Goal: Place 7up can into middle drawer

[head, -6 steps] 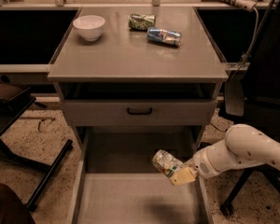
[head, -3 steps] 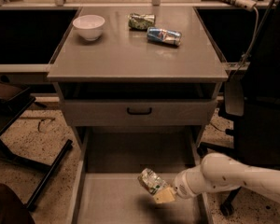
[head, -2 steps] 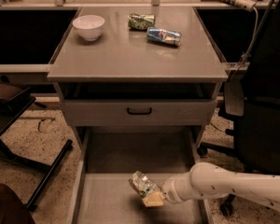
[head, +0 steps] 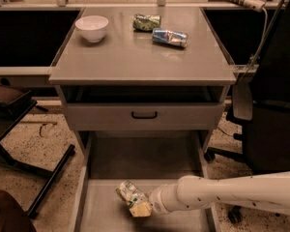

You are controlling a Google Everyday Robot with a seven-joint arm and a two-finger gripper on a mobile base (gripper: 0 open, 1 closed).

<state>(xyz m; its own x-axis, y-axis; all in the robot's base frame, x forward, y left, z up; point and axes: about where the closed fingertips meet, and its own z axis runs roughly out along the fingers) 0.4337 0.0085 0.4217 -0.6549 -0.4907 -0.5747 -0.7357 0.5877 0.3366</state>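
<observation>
Low in the open middle drawer, the 7up can hung tilted, pinched in my hand, which reached in from the right. To set it down well, I judged I should lower it until it lay on the pale floor, clear of the side walls, and only then spread the fingers, lest it roll. The can looked small, pale green and white, with one silver end showing.

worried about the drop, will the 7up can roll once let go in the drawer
Likely, if it lands on its side: the 7up can is round and tilted in the gripper over the middle drawer, whose floor is flat. The low walls should stop it. Being small, probably light.
</observation>
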